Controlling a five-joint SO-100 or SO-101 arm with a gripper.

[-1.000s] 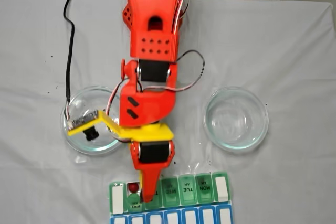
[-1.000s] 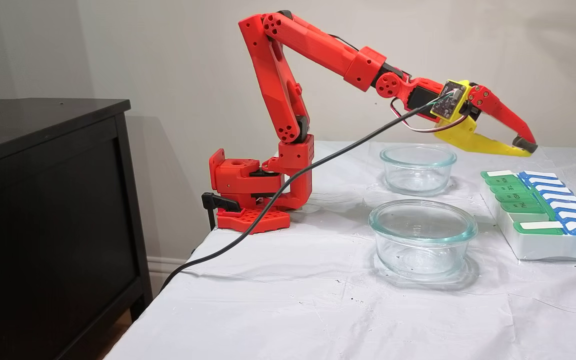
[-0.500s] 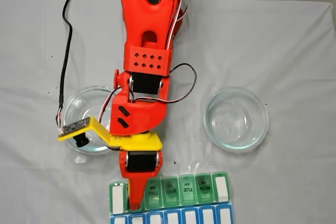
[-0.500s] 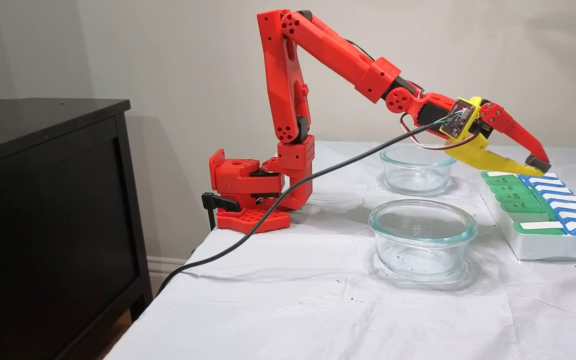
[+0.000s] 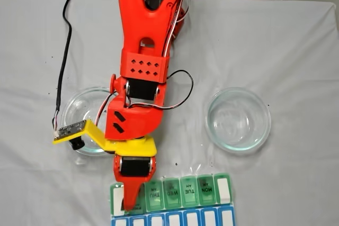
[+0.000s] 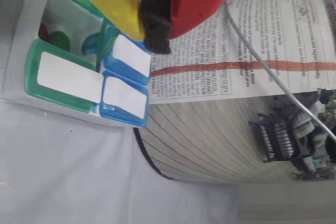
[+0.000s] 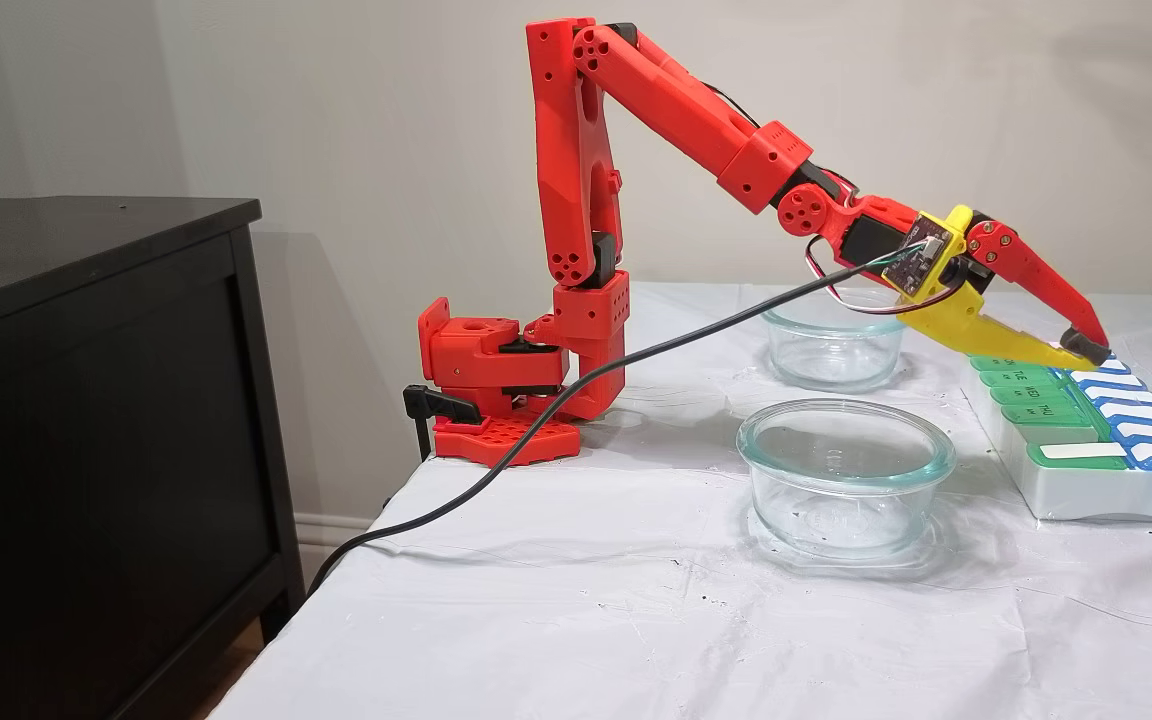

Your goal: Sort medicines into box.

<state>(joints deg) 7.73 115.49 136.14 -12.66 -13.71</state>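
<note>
The desk [image 5: 296,46] is covered in a white cloth, and two round clear glass dishes stand on it. In a fixed view from above, one dish [image 5: 238,120] sits toward the right side, well apart from the arm; it looks empty. The other dish [image 5: 79,117] sits to the left, partly covered by the red arm [image 5: 143,62] and by the yellow bracket carrying the small camera [image 5: 74,136]. A black cable [image 5: 64,51] runs from that camera up toward the far left corner of the desk. In the side fixed view a dark cabinet [image 7: 86,420] stands just beside the desk's left edge.

The box [image 5: 183,191] lies at the near edge of the desk in the view from above, with green lids reading THU, WED, TUE and MON and a blue row below them. The arm reaches over its left end and hides the compartment there.

In the wrist view that compartment stands open beside a green lid with a white label [image 6: 68,80]; inside it lie a red ball [image 6: 44,31] and a green ball [image 6: 60,43], close together.

The pincer [image 6: 155,22] hangs just above the box, its yellow and red fingers together on the black pad, with nothing between them.
</note>
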